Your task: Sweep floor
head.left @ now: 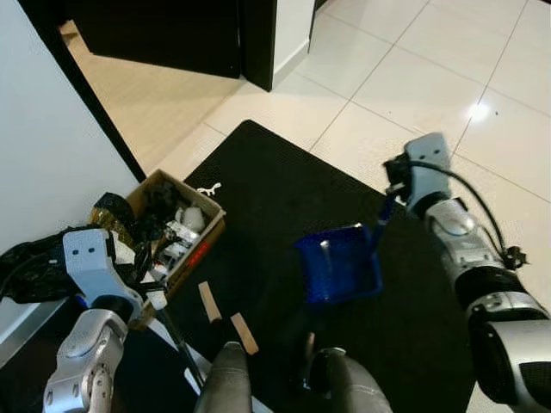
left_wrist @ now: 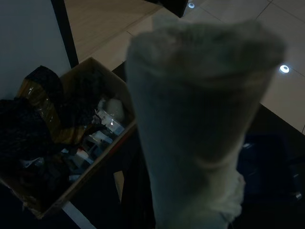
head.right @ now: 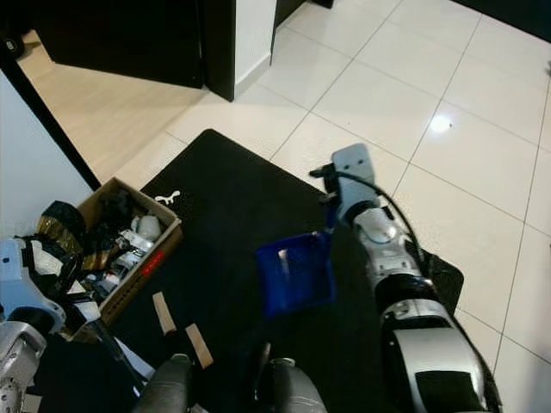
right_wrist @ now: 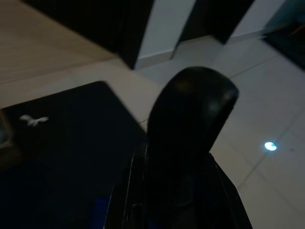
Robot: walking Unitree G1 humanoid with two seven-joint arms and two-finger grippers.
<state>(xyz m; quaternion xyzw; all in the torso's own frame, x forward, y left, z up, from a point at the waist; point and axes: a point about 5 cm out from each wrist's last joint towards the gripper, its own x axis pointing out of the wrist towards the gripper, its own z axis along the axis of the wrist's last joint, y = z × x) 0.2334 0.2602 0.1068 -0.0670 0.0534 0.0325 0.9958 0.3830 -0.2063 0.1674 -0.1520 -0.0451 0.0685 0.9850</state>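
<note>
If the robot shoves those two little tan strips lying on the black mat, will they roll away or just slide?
The strips look flat and thin, so they would probably slide or skid rather than roll. Being small, they are likely light and could flick aside if hit hard. The mat looks matte, so it may drag on them a little, though that is hard to judge.

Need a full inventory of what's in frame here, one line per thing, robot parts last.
dustpan: 1, blue, above the black mat, its handle at the right gripper
mat: 1, black, on the floor
wood pieces: 2, tan, on the mat beside the box
cardboard box: 1, brown, full of mixed trash, by the white wall
scrap: 1, white, small, on the mat behind the box
bag: 1, black, beside the box at the wall
floor tiles: cream, glossy
door: 1, dark, far side
right gripper: at the dustpan handle; jaws hidden
left gripper: over the box edge; jaws hidden
</note>
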